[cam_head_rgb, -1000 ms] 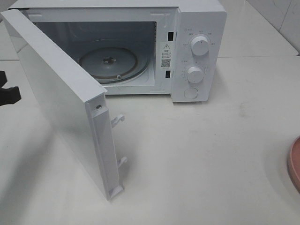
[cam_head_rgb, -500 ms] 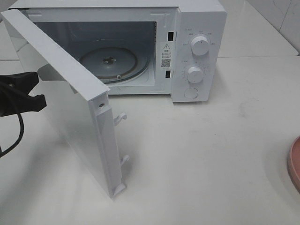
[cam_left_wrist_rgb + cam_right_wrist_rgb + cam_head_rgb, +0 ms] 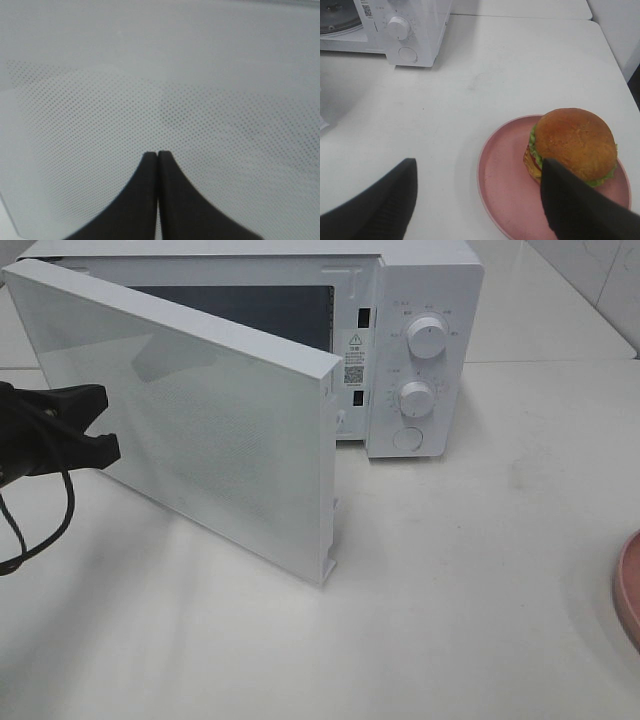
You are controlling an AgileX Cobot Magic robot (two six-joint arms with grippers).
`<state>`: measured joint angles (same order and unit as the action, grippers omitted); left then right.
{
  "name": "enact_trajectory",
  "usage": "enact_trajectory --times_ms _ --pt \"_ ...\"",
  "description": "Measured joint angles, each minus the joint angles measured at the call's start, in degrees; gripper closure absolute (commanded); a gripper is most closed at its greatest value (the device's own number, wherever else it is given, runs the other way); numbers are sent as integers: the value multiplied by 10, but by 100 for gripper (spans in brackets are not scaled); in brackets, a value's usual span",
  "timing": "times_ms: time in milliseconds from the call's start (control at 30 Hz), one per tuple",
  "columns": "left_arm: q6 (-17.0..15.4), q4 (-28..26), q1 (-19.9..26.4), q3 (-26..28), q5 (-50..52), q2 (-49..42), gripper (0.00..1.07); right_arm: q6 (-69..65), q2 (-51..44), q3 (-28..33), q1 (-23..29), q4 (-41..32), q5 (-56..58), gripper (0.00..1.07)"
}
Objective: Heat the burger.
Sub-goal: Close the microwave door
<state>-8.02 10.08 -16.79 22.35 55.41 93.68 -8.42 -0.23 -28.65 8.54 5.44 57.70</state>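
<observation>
The burger point(image 3: 575, 142), with a brown domed bun and green lettuce, sits on a pink plate point(image 3: 505, 190) in the right wrist view. My right gripper point(image 3: 477, 165) hovers open above the plate's near side, one finger beside the burger, holding nothing. The white microwave point(image 3: 420, 340) stands at the back of the table, its door point(image 3: 220, 430) swung about halfway in. My left gripper point(image 3: 108, 422) is shut, its tips against the door's outer face. The left wrist view shows the fingertips point(image 3: 150, 165) pressed together on the dotted door window.
Only the edge of the pink plate point(image 3: 630, 585) shows at the right border of the high view. Two knobs and a round button are on the microwave's control panel point(image 3: 418, 395). A black cable hangs from the left arm.
The left gripper has moved right against the door, and the door has swung well toward the microwave, now hiding the turntable. The right side has not changed.
</observation>
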Motion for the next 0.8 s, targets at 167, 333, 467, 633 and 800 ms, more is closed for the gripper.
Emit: enact_trajectory --times_ms 167,333,467,633,800 --pt "-4 1 -2 17 1 13 107 0 0 0 0 0 0 39" --pt "-4 -2 -30 42 1 33 107 0 0 0 0 0 0 39" --pt "-4 -16 -52 56 1 54 107 0 0 0 0 0 0 39" --pt "-3 -38 -83 80 1 80 107 0 0 0 0 0 0 39" --pt "-3 -50 -107 118 -7 105 107 0 0 0 0 0 0 39"
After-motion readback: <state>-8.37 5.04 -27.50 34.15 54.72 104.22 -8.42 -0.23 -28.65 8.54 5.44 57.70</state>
